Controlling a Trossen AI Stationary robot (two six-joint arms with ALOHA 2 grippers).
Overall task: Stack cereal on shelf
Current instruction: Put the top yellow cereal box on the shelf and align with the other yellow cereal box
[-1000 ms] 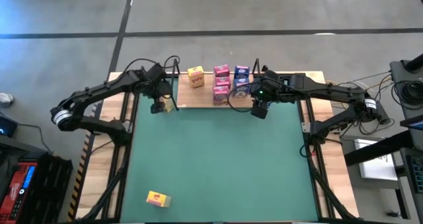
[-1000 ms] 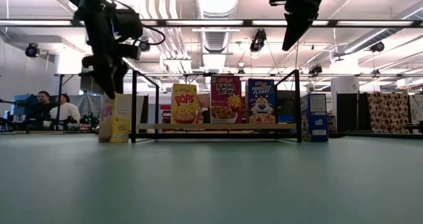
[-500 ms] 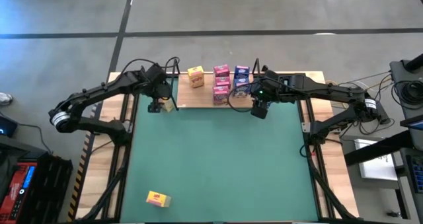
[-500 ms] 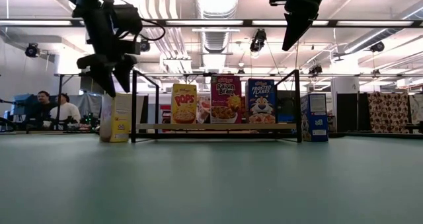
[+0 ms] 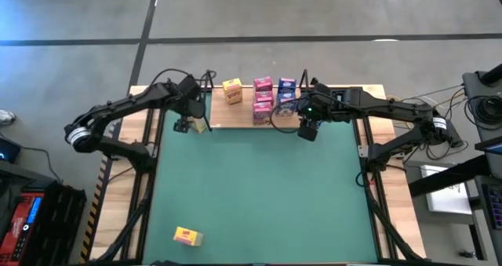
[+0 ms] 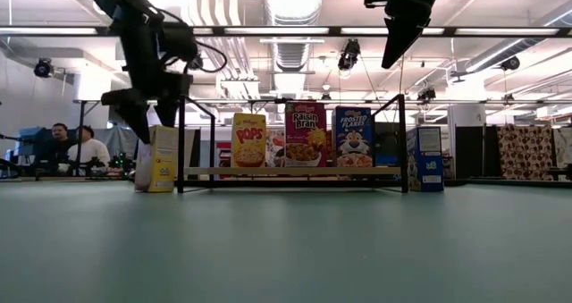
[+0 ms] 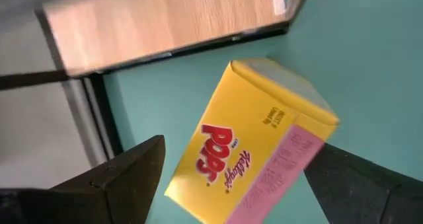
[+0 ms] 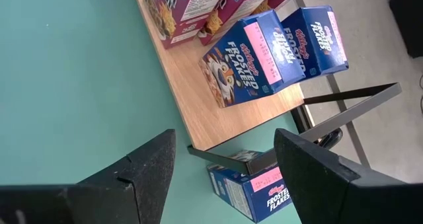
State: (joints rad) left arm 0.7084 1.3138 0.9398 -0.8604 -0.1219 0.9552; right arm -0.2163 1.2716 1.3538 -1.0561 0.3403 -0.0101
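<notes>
L hand (image 6: 134,115) open, above upright yellow cardboard Pops box (image 6: 157,159) on green tabletop (image 5: 259,187), just beside light wooden shelf (image 5: 235,118) end. R hand (image 8: 225,178) open, empty. Risk: off-centre descent clips box top, tips it

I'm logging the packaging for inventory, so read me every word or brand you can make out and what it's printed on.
"POPS": yellow box beneath the left gripper, and yellow box on the shelf.
"Raisin Bran": pink box.
"Kellogg's FROSTED FLAKES": blue boxes.
Pink side labels and the far yellow box: too small to read.
</notes>
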